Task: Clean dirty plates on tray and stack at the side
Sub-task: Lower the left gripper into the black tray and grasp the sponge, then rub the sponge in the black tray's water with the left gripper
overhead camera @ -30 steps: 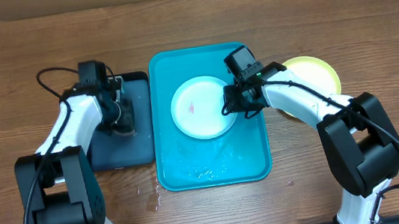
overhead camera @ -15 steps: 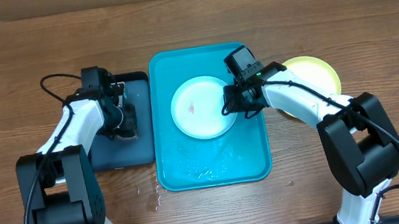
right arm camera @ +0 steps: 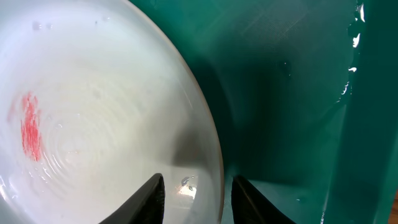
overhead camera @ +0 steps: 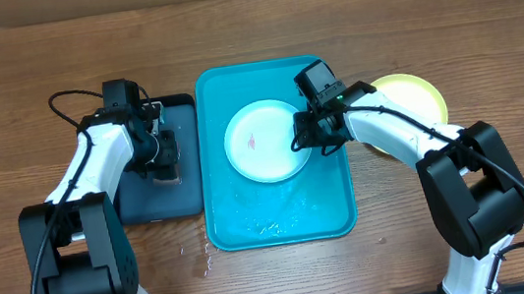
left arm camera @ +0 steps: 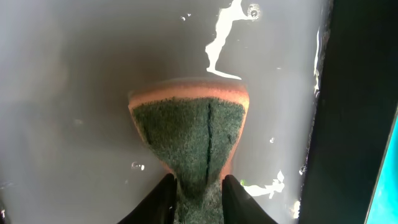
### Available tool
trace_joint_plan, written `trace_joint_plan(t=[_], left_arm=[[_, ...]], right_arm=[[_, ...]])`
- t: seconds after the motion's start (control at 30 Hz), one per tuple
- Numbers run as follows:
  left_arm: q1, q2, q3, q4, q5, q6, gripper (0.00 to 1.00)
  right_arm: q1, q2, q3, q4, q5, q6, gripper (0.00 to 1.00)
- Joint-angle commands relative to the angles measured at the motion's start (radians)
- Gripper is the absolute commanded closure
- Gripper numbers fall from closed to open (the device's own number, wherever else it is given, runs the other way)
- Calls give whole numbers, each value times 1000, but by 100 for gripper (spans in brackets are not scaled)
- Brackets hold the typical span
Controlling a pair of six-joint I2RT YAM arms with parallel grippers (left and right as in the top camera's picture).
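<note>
A pale plate (overhead camera: 266, 141) with a small red smear (right arm camera: 29, 127) lies in the turquoise tray (overhead camera: 285, 219). My right gripper (overhead camera: 303, 138) stands open astride the plate's right rim: one finger over the plate (right arm camera: 93, 112), the other over the tray floor (right arm camera: 280, 93). A yellow-green plate (overhead camera: 420, 97) rests on the table to the right of the tray, partly under the right arm. My left gripper (overhead camera: 160, 161) hangs over the dark tray (overhead camera: 145, 205), shut on a green and orange sponge (left arm camera: 193, 130) that is pinched narrow between its fingers.
The dark tray's floor (left arm camera: 74, 93) is wet with white foam streaks. Water drops (overhead camera: 201, 263) lie on the wooden table by the turquoise tray's front left corner, and wet patches (overhead camera: 266, 228) sit in that tray's front part.
My left gripper has shifted slightly over the dark tray and its jaws have eased a little on the sponge. The right arm and the plate have stayed in place.
</note>
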Motion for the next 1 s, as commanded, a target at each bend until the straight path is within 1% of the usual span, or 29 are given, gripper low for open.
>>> trace_joint_plan(t=[0.0, 0.17, 0.27, 0.43, 0.6, 0.7, 0.97], left_arm=[[-4, -4, 19, -7, -7, -3, 73], [-4, -3, 8, -7, -8, -3, 73], [-3, -2, 0, -7, -19, -3, 78], [-3, 2, -10, -1, -34, -3, 79], [-3, 2, -10, 5, -33, -3, 84], [-3, 2, -11, 5, -33, -3, 81], [-3, 2, -36, 19, -44, -3, 81]], right_arm=[[-2, -18, 21, 7, -3, 0, 63], [-2, -18, 21, 7, -3, 0, 62], [-2, -18, 21, 6, -3, 0, 62], [-2, -18, 21, 6, -3, 0, 62], [-2, -18, 21, 6, -3, 0, 62], [-2, -18, 21, 6, -3, 0, 62], [-2, -18, 21, 6, -3, 0, 62]])
